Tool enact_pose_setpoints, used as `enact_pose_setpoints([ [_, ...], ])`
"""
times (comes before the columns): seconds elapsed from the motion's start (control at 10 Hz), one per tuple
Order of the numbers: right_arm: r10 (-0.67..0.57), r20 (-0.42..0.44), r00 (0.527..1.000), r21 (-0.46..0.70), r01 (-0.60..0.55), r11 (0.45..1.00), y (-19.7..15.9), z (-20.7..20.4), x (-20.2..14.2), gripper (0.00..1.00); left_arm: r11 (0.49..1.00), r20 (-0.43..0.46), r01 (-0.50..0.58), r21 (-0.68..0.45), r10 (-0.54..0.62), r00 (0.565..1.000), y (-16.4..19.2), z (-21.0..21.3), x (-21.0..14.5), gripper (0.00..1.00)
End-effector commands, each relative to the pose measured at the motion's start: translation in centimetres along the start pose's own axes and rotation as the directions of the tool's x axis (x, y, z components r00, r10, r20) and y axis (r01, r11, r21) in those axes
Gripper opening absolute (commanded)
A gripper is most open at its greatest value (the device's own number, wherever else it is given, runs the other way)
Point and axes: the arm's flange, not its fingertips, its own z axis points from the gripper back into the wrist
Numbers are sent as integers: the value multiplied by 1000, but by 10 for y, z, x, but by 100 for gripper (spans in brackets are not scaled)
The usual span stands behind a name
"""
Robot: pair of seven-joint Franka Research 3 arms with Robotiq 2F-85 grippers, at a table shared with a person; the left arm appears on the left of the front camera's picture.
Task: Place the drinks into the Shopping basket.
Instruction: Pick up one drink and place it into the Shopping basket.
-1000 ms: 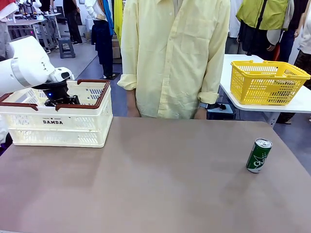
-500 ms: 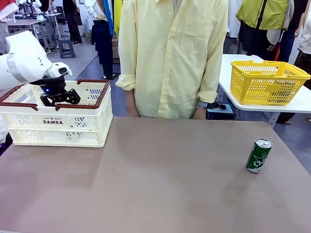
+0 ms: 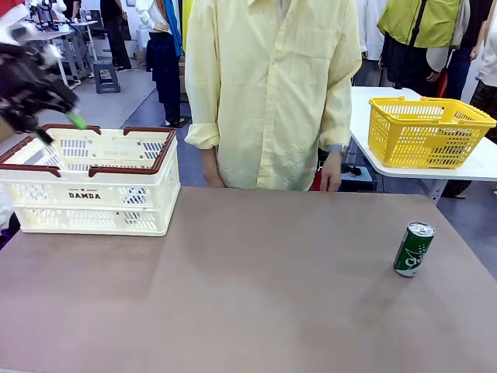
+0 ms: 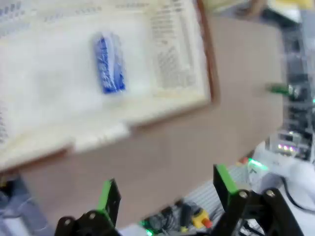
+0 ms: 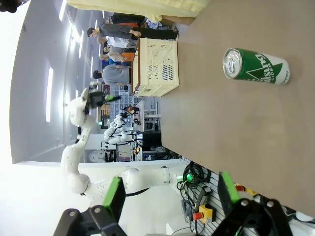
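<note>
Front view: shows green can (image 3: 414, 249) upright on tabletop (image 3: 233, 311), far right, well apart from basket (image 3: 85, 194) at left. Left wrist view: finds blue can (image 4: 109, 63) lying inside basket. Left gripper (image 3: 58, 128) and right gripper (image 5: 170, 189): jaws wide apart, empty. Probably light, thin-walled, slick, easily dented; best pinched mid-body. Flat matte tabletop, ample room around green can; person (image 3: 272, 93) at far edge.

Left gripper (image 3: 59, 128) aloft, jaws wide apart; right gripper (image 5: 171, 192) equally wide.

left gripper (image 3: 60, 129) blurred, blue can (image 4: 109, 63) smeared
</note>
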Motion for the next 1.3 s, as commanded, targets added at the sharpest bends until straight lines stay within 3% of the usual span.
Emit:
enact_pose_setpoints([
  [0.0, 6, -2, 1000, 1, -6, 1000, 2, 2, -1, 100, 967, -1, 44, -251, -46, 999, 34, 12, -70, 100],
  [0.3, 6, -2, 1000, 1, -6, 1000, 2, 2, -1, 100, 782, 185, 104, -615, 15, 983, 108, -2, -137, 100],
  [0.5, 6, -2, 1000, 1, -6, 1000, 2, 2, -1, 100, 693, 239, 115, -712, 85, 967, 149, -2, -132, 100],
  [0.6, 6, -2, 1000, 1, -6, 1000, 2, 2, -1, 100, 688, 162, 60, -723, 84, 983, 158, -8, -96, 100],
  [0.7, 6, -2, 1000, 1, -6, 1000, 2, 2, -1, 100, 748, 241, 91, -657, 95, 966, 138, -6, -160, 100],
  [1.2, 6, -2, 1000, 1, -6, 1000, 2, 2, -1, 100, 748, 241, 91, -657, 95, 966, 138, -6, -160, 100],
])
